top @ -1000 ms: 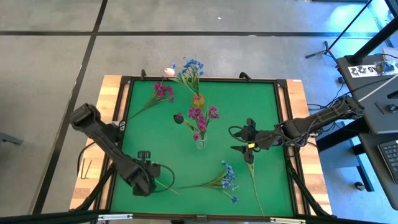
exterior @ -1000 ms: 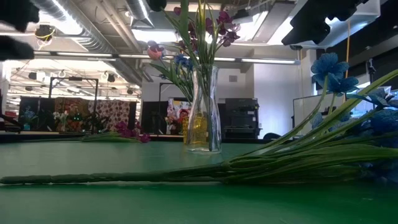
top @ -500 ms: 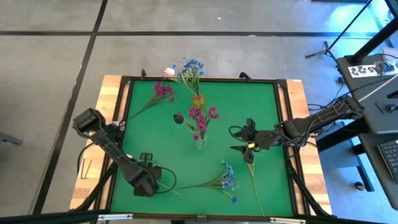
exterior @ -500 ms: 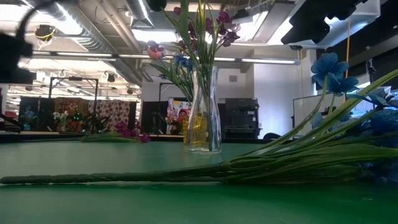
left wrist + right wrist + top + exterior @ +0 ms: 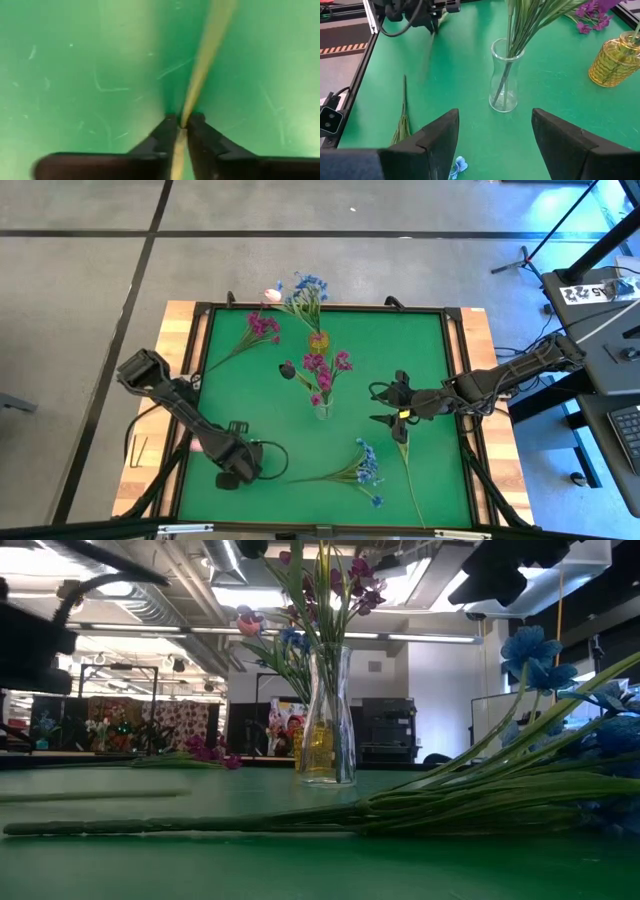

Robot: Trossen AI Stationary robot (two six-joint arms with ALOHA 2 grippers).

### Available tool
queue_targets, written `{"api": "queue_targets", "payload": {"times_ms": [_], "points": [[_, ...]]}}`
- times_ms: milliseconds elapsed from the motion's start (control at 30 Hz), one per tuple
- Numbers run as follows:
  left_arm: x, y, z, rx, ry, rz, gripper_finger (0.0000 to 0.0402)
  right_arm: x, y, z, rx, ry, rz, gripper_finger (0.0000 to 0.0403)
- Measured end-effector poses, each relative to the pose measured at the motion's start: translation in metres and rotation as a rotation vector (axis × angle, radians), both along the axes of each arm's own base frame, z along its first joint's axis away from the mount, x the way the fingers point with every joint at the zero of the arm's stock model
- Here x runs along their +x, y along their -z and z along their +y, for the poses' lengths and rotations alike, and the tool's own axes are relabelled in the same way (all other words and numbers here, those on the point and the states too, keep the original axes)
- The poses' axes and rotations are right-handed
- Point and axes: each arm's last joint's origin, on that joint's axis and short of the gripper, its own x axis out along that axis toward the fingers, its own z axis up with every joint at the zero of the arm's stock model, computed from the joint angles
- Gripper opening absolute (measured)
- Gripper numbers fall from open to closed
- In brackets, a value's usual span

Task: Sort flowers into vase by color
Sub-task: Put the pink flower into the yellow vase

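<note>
As seen from overhead, left to right:
Left pincer: lower left of the green tabletop, fingers clamped on a thin yellowish stem.
Blue-blossom spray on long green stalks: lying flat, lower centre.
Clear glass vase: centre, holding magenta flower clusters.
Yellow ribbed glass vase: just above it.
Right pincer: right of centre, jaws spread, empty.

Clear vase mid-counter, stems in it. Second vase behind it. Loose spray before it, right; another flower behind, left.
</note>
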Motion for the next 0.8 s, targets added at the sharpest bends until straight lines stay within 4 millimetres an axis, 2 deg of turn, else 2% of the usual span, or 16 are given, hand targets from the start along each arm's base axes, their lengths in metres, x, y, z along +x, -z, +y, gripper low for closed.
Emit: {"api": "queue_targets", "payload": {"times_ms": [67, 167, 367, 600, 800], "points": [[0.002, -0.004, 0.004, 0.014, -0.008, 0.018, 0.0011, 0.000, 0.000, 0.000, 0.001, 0.000, -0.003, 0.0250], [0.000, -0.013, 0.013, 0.097, -0.021, 0.053, 0.0009, 0.000, -0.001, 0.000, 0.003, 0.000, -0.007, 0.0250], [0.001, -0.058, 0.026, 0.138, -0.073, 0.037, 0.0004, 0.001, -0.001, 0.000, 0.001, -0.003, -0.016, 0.0250], [0.008, -0.131, 0.044, 0.010, -0.159, -0.156, 0.0003, 0.009, -0.020, 0.006, -0.013, -0.144, -0.192, 0.0250], [0.005, -0.200, 0.064, -0.107, -0.233, -0.344, 0.0002, 0.013, -0.054, 0.008, -0.129, -0.219, -0.304, 0.0250]]}}
